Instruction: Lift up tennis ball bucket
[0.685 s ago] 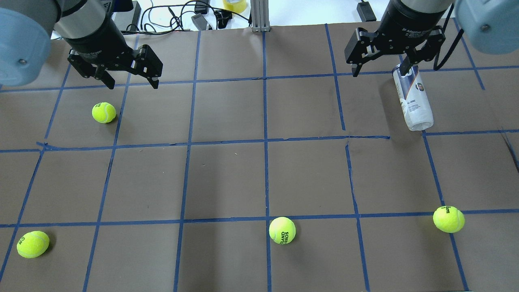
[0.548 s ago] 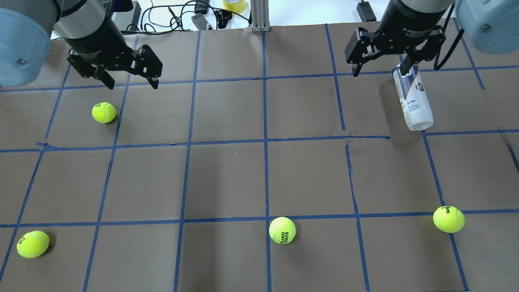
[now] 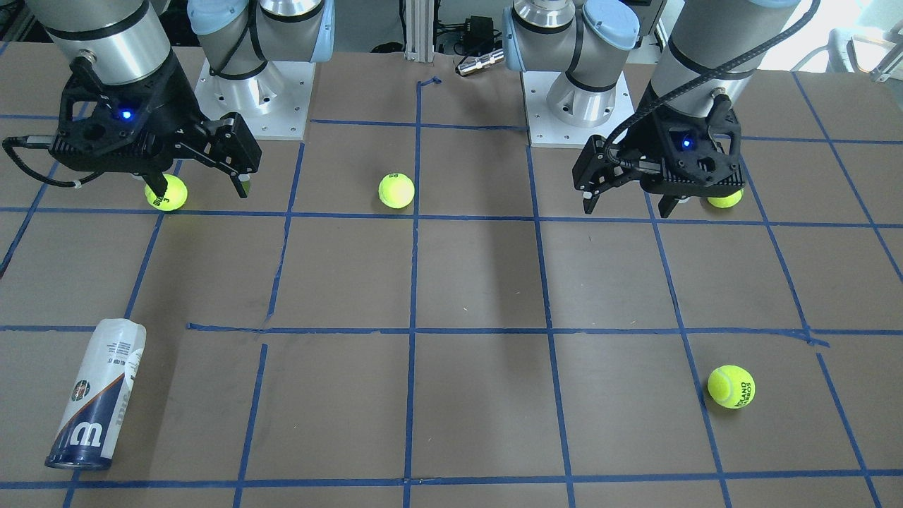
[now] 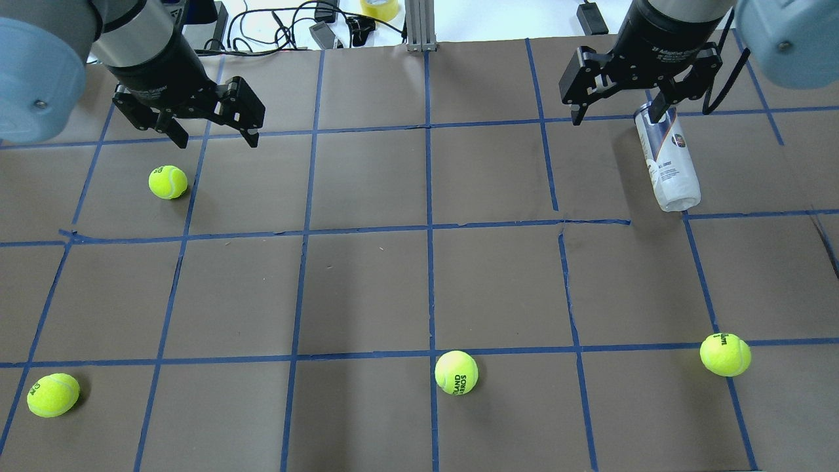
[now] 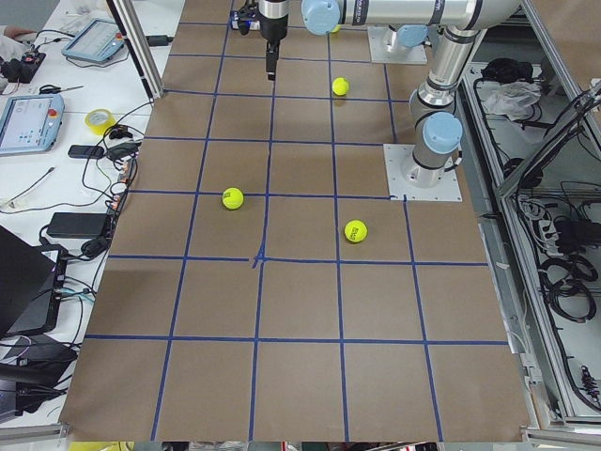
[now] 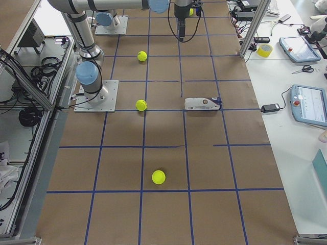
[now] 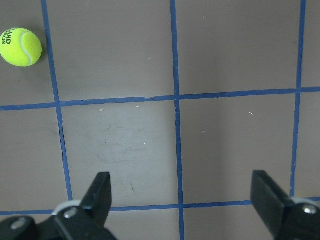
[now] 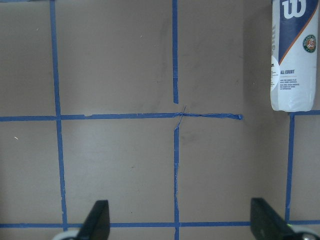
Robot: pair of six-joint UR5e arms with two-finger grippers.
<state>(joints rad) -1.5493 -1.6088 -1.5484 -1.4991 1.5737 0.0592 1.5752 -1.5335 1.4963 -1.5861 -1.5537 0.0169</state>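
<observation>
The tennis ball bucket (image 4: 667,160) is a slim white can with a navy band and a "W" logo. It lies on its side at the far right of the table, and also shows in the front view (image 3: 95,395) and the right wrist view (image 8: 295,55). My right gripper (image 4: 616,120) is open and empty, and hangs above the table. The can lies ahead and to the right of its fingers (image 8: 97,220), not between them. My left gripper (image 4: 216,141) is open and empty over the far left, above bare paper (image 7: 182,200).
Several loose tennis balls lie on the brown, blue-taped table: one near the left gripper (image 4: 168,181), one front left (image 4: 54,394), one front centre (image 4: 456,372), one front right (image 4: 725,354). Cables and a tape roll (image 4: 379,8) lie beyond the far edge.
Both grippers have shifted only very slightly. The can and the balls have not moved.
</observation>
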